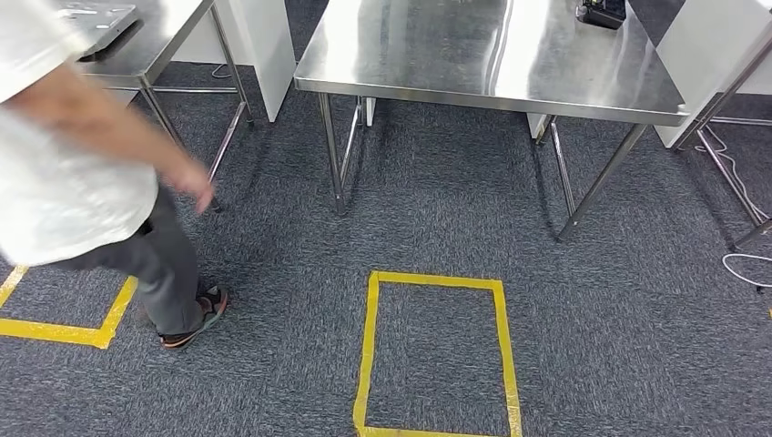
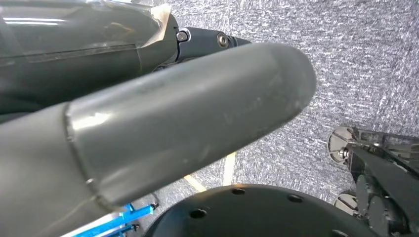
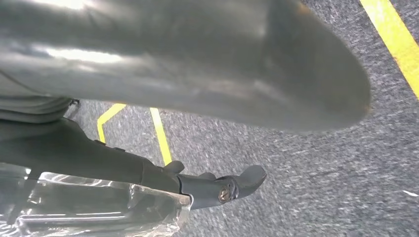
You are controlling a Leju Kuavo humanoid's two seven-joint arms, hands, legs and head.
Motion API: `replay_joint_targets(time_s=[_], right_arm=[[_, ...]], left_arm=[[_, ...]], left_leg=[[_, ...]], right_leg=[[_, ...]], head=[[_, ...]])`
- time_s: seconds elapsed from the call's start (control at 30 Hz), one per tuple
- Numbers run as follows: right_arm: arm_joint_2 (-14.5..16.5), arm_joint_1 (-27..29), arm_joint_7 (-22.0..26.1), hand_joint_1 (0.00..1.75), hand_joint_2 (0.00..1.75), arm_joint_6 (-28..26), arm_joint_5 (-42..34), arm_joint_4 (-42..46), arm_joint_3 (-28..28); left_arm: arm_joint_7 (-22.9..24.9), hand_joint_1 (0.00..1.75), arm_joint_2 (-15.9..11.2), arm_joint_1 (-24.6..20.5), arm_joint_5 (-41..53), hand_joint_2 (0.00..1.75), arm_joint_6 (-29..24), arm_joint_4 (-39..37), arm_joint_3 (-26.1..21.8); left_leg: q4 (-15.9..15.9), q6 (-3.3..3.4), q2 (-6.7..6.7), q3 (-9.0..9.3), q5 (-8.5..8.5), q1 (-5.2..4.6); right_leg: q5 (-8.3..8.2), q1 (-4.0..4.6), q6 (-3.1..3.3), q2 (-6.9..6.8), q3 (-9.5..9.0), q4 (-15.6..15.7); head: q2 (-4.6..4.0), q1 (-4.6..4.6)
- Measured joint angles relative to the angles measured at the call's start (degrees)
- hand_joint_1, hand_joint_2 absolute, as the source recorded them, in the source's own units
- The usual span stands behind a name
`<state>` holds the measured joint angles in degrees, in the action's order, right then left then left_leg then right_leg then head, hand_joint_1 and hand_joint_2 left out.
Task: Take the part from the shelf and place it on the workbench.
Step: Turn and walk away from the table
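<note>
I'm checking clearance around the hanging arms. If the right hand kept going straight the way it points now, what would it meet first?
Most likely the grey carpet: past the right hand, nothing else lies in its line, though depth is hard to judge. Yellow tape lies off to one side.

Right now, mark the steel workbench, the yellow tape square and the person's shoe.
steel workbench (image 1: 437,55): head view, bare tabletop.
yellow tape square (image 1: 369,346): head view, left strip.
person's shoe (image 1: 205,314): head view, its side.
</note>
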<state>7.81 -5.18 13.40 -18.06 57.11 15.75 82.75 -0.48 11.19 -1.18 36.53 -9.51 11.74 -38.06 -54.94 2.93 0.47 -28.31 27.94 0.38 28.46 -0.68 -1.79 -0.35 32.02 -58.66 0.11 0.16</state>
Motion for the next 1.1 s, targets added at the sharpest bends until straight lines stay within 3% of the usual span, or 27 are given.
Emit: replay_joint_targets(time_s=[0.1,0.13,0.17,0.2,0.23,0.3,0.33,0.43,0.5,0.57,0.63,0.67,0.7,0.77,0.83,0.97,1.03,1.1], right_arm=[[-0.1,0.0,-0.5,0.00,0.00,-0.3,-0.3,0.0,0.0],[-0.1,0.0,-0.6,0.00,0.00,-0.3,-0.4,0.0,0.0],[-0.1,0.0,-0.7,0.00,0.00,-0.3,-0.4,0.0,0.0],[-0.2,0.1,-0.7,0.00,0.00,-0.3,-0.3,0.0,0.0],[-0.3,0.0,-0.8,0.00,0.00,-0.3,-0.3,0.0,0.0],[-0.4,-0.1,-0.9,0.00,0.00,-0.3,-0.2,0.0,0.0],[-0.4,-0.1,-0.9,0.00,0.00,-0.3,-0.2,0.0,0.0],[-0.4,0.0,-0.9,0.00,0.00,-0.3,-0.2,0.0,0.0],[-0.4,-0.1,-0.9,0.00,0.00,-0.3,-0.2,0.0,0.0],[-0.4,0.0,-0.9,0.00,0.00,-0.3,-0.2,0.0,0.0],[-0.4,0.0,-0.9,0.00,0.00,-0.3,-0.2,0.0,0.0],[-0.4,0.0,-0.9,0.00,0.00,-0.3,-0.2,0.0,0.0],[-0.4,0.0,-0.9,0.00,0.00,-0.3,-0.2,0.0,0.0],[-0.4,0.0,-0.9,0.00,0.00,-0.3,-0.2,0.0,0.0],[-0.2,0.0,-1.0,0.00,0.00,-0.3,-0.4,0.0,0.0],[-0.1,-0.1,-1.0,0.00,0.00,-0.3,-0.6,0.0,0.0],[-0.1,-0.1,-0.8,0.00,0.00,-0.2,-1.1,0.0,0.1],[0.0,-0.1,-0.5,0.00,0.00,0.0,-1.8,0.0,0.3]], left_arm=[[0.2,0.00,0.0,-0.2,0.2,0.00,0.4,0.0,0.0],[0.3,0.00,0.0,-0.2,0.4,0.00,0.4,0.0,0.0],[0.3,0.00,0.0,-0.2,0.5,0.00,0.5,0.0,0.0],[0.3,0.00,0.0,-0.2,0.6,0.00,0.5,0.0,0.0],[0.3,0.00,0.0,-0.2,0.7,0.00,0.6,0.0,0.0],[0.3,0.00,0.1,-0.2,0.7,0.00,0.7,0.0,0.0],[0.3,0.00,0.1,-0.2,0.7,0.00,0.8,0.0,0.0],[0.2,0.00,0.1,-0.1,0.7,0.00,0.8,0.0,0.0],[0.2,0.00,0.0,-0.1,0.7,0.00,0.8,0.0,0.0],[0.2,0.00,0.0,-0.1,0.7,0.00,0.8,0.0,0.0],[0.2,0.00,0.0,0.0,0.7,0.00,0.8,0.0,0.0],[0.2,0.00,0.0,0.0,0.7,0.00,0.8,0.0,0.0],[0.2,0.00,0.0,0.0,0.7,0.00,0.8,0.0,0.0],[0.2,0.00,0.0,-0.1,0.7,0.00,0.8,0.0,0.0],[0.2,0.00,-0.1,-0.2,0.7,0.00,0.9,0.0,0.0],[0.2,0.00,-0.2,-0.3,0.9,0.00,1.2,0.0,0.0],[0.0,0.00,-0.2,-0.4,1.2,0.00,1.4,0.0,0.0],[-0.2,0.00,-0.3,-0.5,1.7,0.00,1.8,0.0,0.0]], left_leg=[[0.2,0.70,0.23,-1.43,-1.25,-0.10],[0.2,0.64,0.28,-1.94,-1.63,-0.16],[0.1,0.54,0.30,-2.42,-1.98,-0.20],[0.0,0.40,0.31,-2.86,-2.29,-0.20],[-0.2,0.22,0.30,-3.26,-2.54,-0.19],[-1.0,-0.23,0.31,-4.01,-2.73,-0.39],[-1.4,-0.51,0.32,-4.26,-2.80,-0.51],[-1.8,-1.58,0.26,-4.66,-3.15,-0.41],[-3.8,-2.32,0.08,-5.62,-1.08,-0.12],[-9.9,-2.86,-0.02,-7.90,3.72,0.10],[-16.6,-3.16,-0.02,-9.92,7.33,0.25],[-17.7,-3.16,-0.02,-9.79,7.57,0.28],[-16.5,-3.02,-0.02,-8.52,6.74,0.28],[-9.0,-2.27,-0.15,-3.48,3.62,0.18],[-2.6,-1.42,-0.31,0.31,1.93,-0.09],[-0.6,-0.14,-0.21,0.45,0.76,-0.38],[0.2,0.63,0.00,-0.10,-0.33,-0.21],[0.3,0.96,0.13,-1.12,-1.04,-0.28]], right_leg=[[6.02,-0.11,0.63,0.15,4.30,-10.6],[7.13,-0.15,0.46,0.16,4.94,-13.2],[7.33,-0.19,0.08,0.15,4.50,-13.6],[6.60,-0.26,-0.46,0.15,2.73,-11.4],[5.36,-0.38,-1.02,0.14,-0.01,-7.4],[3.17,-0.49,-1.34,0.16,-4.77,0.9],[2.61,-0.44,-1.06,0.19,-5.80,2.9],[1.77,-0.35,0.41,0.21,-5.45,3.3],[1.00,-0.71,1.52,0.13,-4.86,3.3],[0.26,-0.73,2.30,0.04,-4.10,3.3],[-0.37,-0.52,2.43,-0.02,-3.34,3.1],[-0.61,-0.46,2.35,-0.01,-2.96,2.9],[-0.80,-0.40,2.25,0.01,-2.58,2.7],[-1.06,-0.32,1.94,0.07,-2.09,2.4],[-1.35,-0.03,1.47,0.07,-1.80,2.2],[-1.87,0.04,0.07,-0.03,-1.03,2.0],[0.51,0.06,0.25,0.08,0.56,-1.1],[4.80,-0.06,0.79,0.16,3.35,-8.2]], head=[[0.00,0.34],[0.00,0.37],[0.00,0.37],[0.00,0.37],[0.00,0.38],[0.00,0.36],[0.00,0.31],[0.00,0.19],[0.00,0.09],[0.00,-0.06],[0.00,-0.11],[0.00,-0.13],[0.00,-0.13],[0.00,-0.13],[0.00,-0.11],[0.00,-0.07],[0.00,0.07],[0.00,0.25]])
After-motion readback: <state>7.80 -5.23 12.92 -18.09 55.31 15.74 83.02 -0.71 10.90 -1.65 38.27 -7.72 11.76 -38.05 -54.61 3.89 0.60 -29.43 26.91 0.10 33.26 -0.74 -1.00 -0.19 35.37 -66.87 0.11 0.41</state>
